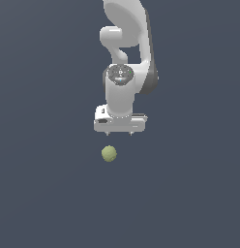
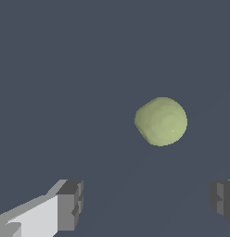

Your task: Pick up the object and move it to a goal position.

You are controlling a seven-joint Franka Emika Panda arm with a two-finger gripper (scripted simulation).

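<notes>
The object (image 1: 109, 153) is a small olive yellow-green ball lying on the dark grey floor, a little toward the exterior view's left of my gripper (image 1: 120, 133). It lies free, apart from the fingers. The white arm hangs above it with the gripper pointing down. In the wrist view the ball (image 2: 161, 121) lies ahead of the open gripper (image 2: 147, 203), and the two grey fingertips (image 2: 70, 203) stand wide apart with nothing between them.
A flat, uniform dark grey floor (image 1: 44, 193) surrounds the arm and the ball. No other objects or edges show in either view.
</notes>
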